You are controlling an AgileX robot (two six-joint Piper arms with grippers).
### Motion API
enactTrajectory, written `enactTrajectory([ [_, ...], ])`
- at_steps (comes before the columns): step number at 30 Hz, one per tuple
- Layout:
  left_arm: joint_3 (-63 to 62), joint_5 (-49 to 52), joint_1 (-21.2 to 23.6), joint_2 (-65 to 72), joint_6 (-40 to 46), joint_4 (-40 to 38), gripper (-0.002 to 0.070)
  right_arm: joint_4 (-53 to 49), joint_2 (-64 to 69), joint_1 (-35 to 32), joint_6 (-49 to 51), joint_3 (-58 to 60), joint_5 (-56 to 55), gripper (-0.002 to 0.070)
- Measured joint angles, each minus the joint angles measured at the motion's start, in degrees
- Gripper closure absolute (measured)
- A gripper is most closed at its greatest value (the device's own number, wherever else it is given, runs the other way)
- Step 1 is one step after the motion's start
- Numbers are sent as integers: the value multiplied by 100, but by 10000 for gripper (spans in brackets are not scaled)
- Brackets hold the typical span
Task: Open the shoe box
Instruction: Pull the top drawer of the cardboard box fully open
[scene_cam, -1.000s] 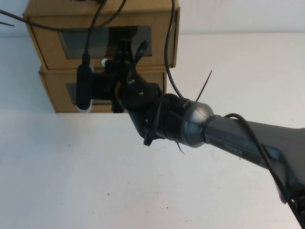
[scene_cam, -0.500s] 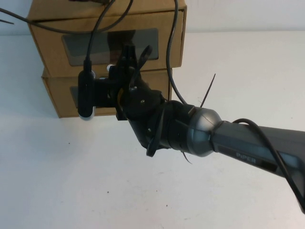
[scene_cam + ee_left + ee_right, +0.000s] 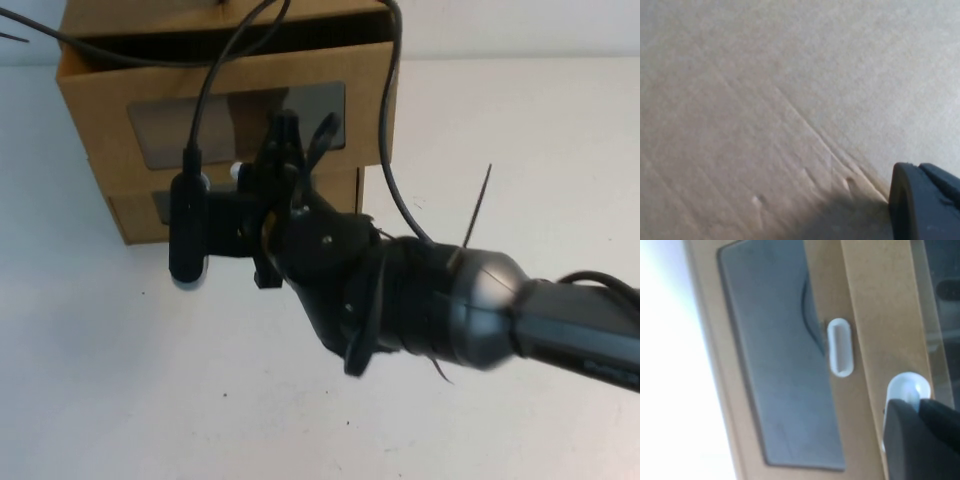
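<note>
Upper shoe box (image 3: 225, 75) at 11 o'clock, now slid further toward 6 o'clock: opening advances. Right gripper (image 3: 300, 140) pinches its white tab (image 3: 908, 386). Left gripper (image 3: 922, 200) close against cardboard (image 3: 765, 100), state cannot tell.

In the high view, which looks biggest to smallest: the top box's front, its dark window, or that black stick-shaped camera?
1. top box's front
2. dark window
3. black camera, nearer the lens, so its true rank is unsure.
The right gripper is shut on the white handle; the left gripper sits by cardboard.
</note>
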Motion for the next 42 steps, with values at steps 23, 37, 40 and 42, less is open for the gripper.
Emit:
enactTrajectory([
  [23,0,38,-10,0,-174,-38,680,1833,-1814,1963,-36,1831,1664,673],
  [37,0,38,-10,0,-220,-116,680,2313,-2032,2033,277,1831,1760,465],
  [40,10,32,-10,-87,-220,-117,680,2690,-2202,2033,277,1831,1772,351],
  [42,10,97,-10,-157,-220,-56,680,2868,-2328,2046,277,1831,1785,320],
])
